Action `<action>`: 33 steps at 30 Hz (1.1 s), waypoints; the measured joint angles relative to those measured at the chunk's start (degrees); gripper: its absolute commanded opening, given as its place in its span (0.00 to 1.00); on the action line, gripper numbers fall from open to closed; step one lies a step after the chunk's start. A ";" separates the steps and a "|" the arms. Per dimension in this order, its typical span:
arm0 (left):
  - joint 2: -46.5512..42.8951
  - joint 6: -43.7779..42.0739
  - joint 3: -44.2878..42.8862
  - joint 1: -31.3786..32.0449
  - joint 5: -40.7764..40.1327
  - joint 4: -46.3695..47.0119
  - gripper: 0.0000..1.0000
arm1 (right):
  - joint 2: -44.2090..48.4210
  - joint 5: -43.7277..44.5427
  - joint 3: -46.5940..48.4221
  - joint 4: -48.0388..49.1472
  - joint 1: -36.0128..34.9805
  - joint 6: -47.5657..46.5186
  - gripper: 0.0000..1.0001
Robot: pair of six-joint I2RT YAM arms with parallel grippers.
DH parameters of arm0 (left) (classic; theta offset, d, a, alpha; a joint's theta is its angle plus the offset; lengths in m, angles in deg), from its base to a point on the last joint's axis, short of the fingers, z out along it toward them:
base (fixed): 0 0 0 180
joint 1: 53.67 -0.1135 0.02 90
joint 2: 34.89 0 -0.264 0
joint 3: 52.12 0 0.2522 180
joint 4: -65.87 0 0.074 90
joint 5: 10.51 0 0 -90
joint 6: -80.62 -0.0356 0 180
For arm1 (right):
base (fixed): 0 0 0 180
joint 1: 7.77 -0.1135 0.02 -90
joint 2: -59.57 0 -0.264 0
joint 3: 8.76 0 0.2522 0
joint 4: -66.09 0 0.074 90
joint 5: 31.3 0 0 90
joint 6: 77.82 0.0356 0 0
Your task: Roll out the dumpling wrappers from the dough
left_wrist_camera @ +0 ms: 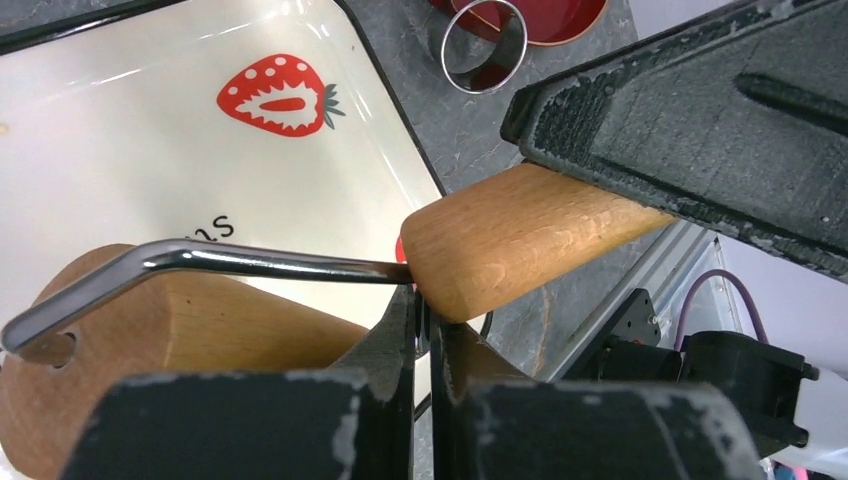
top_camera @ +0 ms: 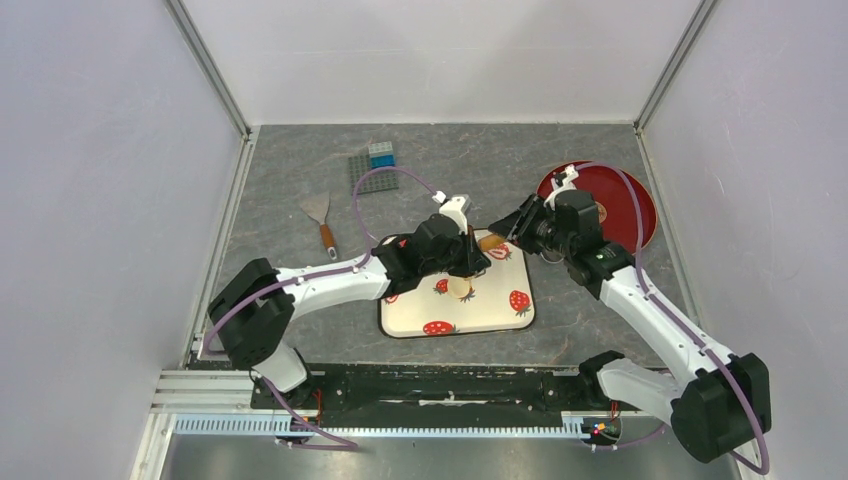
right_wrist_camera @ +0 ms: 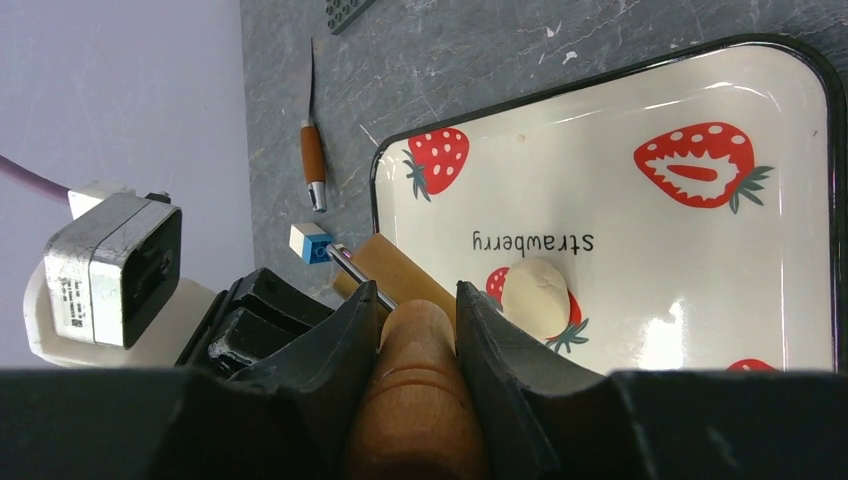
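The table [top_camera: 300, 170] is a dark grey, stone-patterned top, walled on three sides by pale panels. Near its middle lies a rectangular cream tray [top_camera: 480, 315] with a black rim and red strawberry prints. At about two o'clock from the tray sits a round red plate [top_camera: 625, 205], close to the right wall. A small metal ring [left_wrist_camera: 484, 45] lies on the grey surface between tray and plate, just beside the plate's rim. At about ten o'clock from the tray lies a scraper [top_camera: 320, 222], brown handle toward the near edge. At about eleven o'clock, farther back, is a grey studded baseplate [top_camera: 372, 178] with a blue block [top_camera: 381, 153] at its far corner.
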 measured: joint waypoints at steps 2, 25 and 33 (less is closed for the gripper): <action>-0.04 0.07 0.00 0.17 -0.44 0.15 0.02 | 0.20 -0.07 -0.02 0.02 0.04 -0.04 0.00; -8.02 -8.22 1.38 -0.04 3.50 -21.49 0.02 | -2.82 -11.15 12.79 -22.40 0.00 -31.50 0.91; -8.02 -9.11 1.38 -0.04 8.76 -23.76 0.02 | -3.87 -19.67 9.70 -23.02 -1.84 -33.90 0.73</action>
